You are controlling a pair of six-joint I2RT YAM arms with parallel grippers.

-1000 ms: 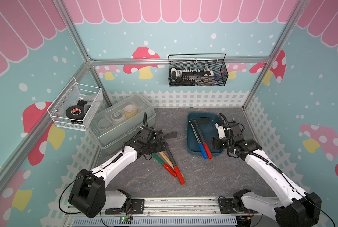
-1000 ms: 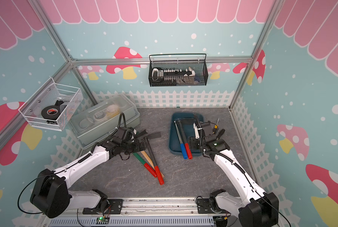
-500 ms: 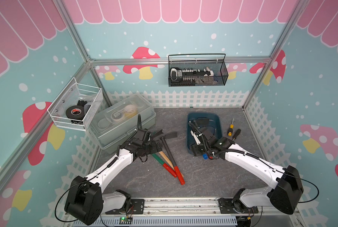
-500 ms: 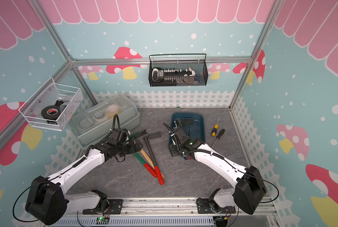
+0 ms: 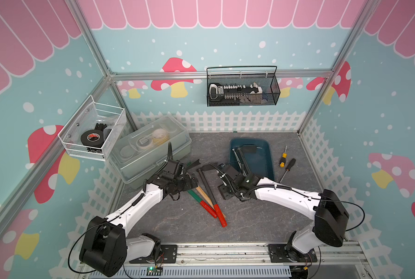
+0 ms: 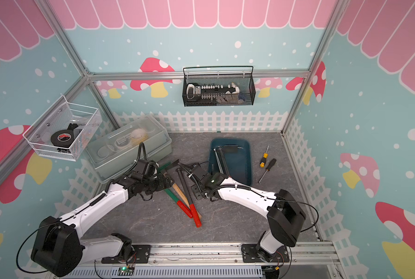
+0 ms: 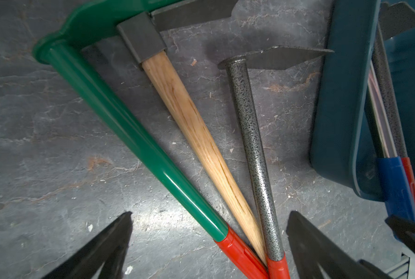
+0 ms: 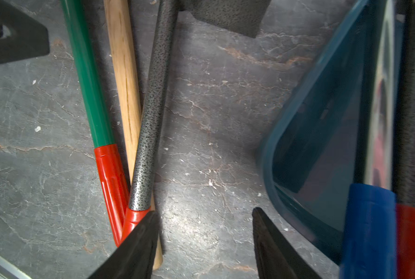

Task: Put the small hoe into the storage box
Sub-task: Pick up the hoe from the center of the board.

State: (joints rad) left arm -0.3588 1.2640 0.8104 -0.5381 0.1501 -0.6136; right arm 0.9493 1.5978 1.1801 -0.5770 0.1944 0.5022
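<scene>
Grey slate-patterned flooring [image 5: 177, 224], walled by mushroom-print panels, carried three small hoes [image 5: 206, 193] fanned at 9 o'clock of the storage box [image 5: 262, 159], outside it. In both top views the right arm [image 5: 286, 193] concealed the box's near rim and the grips of two further hoes [image 5: 239, 159] inside. Left gripper [image 7: 208, 213] and right gripper [image 8: 204, 211] stood apart and empty, their fingers only partly in frame.
</scene>
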